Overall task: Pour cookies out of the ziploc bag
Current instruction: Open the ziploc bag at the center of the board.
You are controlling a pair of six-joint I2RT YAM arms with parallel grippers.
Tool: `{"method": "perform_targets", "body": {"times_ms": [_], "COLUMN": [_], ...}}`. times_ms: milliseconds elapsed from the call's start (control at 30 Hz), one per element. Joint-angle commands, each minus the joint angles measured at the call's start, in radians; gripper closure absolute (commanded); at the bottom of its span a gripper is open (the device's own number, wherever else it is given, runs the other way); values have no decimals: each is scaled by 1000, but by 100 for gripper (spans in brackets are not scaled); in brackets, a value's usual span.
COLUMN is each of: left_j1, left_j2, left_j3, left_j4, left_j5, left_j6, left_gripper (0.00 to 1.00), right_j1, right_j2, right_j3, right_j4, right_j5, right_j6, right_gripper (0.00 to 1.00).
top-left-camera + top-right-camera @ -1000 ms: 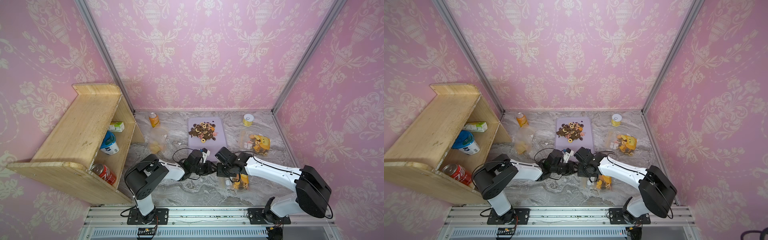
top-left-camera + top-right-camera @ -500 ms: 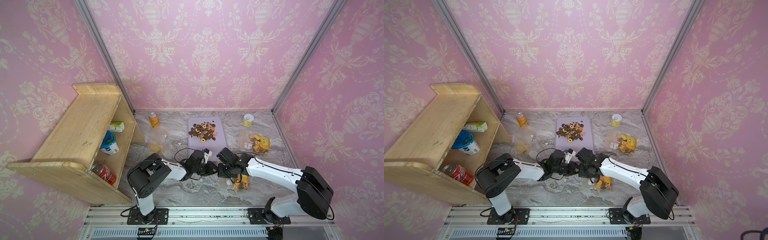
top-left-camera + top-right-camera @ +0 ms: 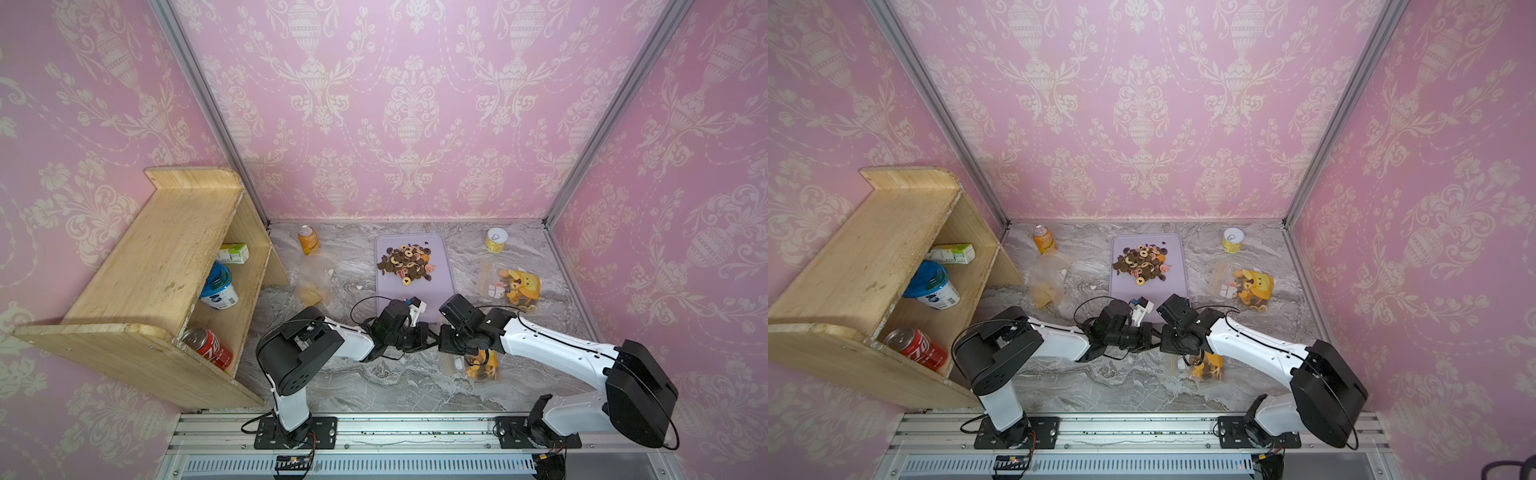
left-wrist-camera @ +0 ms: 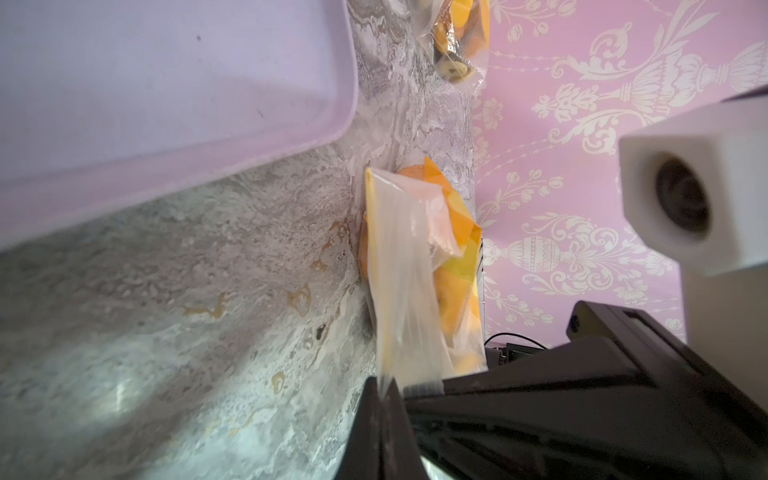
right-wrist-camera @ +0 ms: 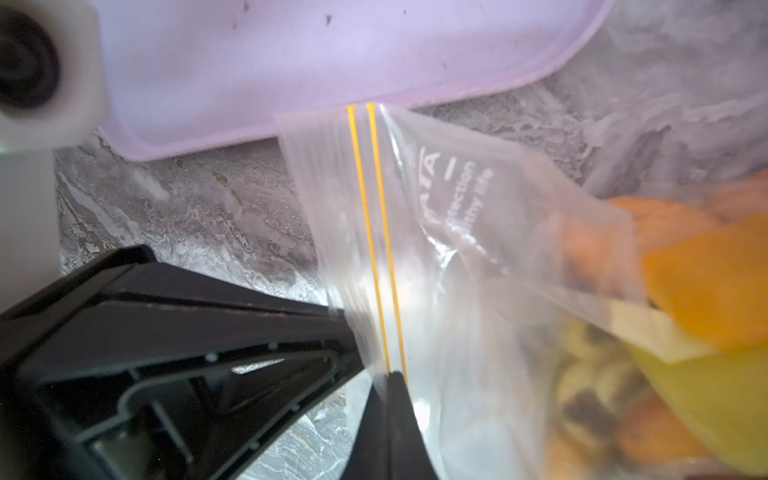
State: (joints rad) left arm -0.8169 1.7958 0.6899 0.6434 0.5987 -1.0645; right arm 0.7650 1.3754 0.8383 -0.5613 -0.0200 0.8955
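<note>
both arms are nose to nose just in front of the purple tray [image 3: 442,253], and it's all about the mouth of the ziploc bag [image 5: 457,232]. left gripper [image 4: 384,399] is clamped tight on a thin lip of plastic at the opening, right gripper [image 5: 390,386] is pinched shut on the bag right at the twin orange zip lines [image 5: 374,232]. so that's two grips, side by side, on the same edge. the bag's belly sags away from that pinch toward the right arm's side, under the right wrist in both top views, with orange and yellow pieces [image 5: 706,282] and some dark blurred rounds [image 5: 590,374] inside. the zip strip runs from the fingertips out toward the tray's near edge. a heap of cookies [image 3: 405,262] sits on the tray, farther back. my read: the mouth needs peeling apart, then the right arm, nearer the belly, tips it trayward
</note>
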Motion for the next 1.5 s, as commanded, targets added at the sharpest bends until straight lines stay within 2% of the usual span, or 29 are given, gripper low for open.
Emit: {"method": "perform_targets", "body": {"times_ms": [0, 267, 1100, 1233, 1467], "left_j1": [-10, -9, -8, 3, 50], "left_j2": [10, -46, -86, -103, -143], "left_j3": [22, 22, 19, 34, 121], "left_j4": [-13, -94, -156, -219, -438], "left_j5": [11, -27, -40, -41, -55], "left_j6": [9, 53, 90, 126, 249], "left_gripper": [100, 100, 100, 100, 100], "right_j1": [-7, -6, -2, -3, -3], "right_j2": [-29, -11, 54, 44, 63], "right_j3": [-7, 65, 210, 249, 391], "right_j4": [-22, -131, -300, -343, -469], "right_j5": [20, 139, 324, 336, 318], "right_j6": [21, 1, -47, -71, -152], "right_gripper": [100, 100, 100, 100, 100]}}
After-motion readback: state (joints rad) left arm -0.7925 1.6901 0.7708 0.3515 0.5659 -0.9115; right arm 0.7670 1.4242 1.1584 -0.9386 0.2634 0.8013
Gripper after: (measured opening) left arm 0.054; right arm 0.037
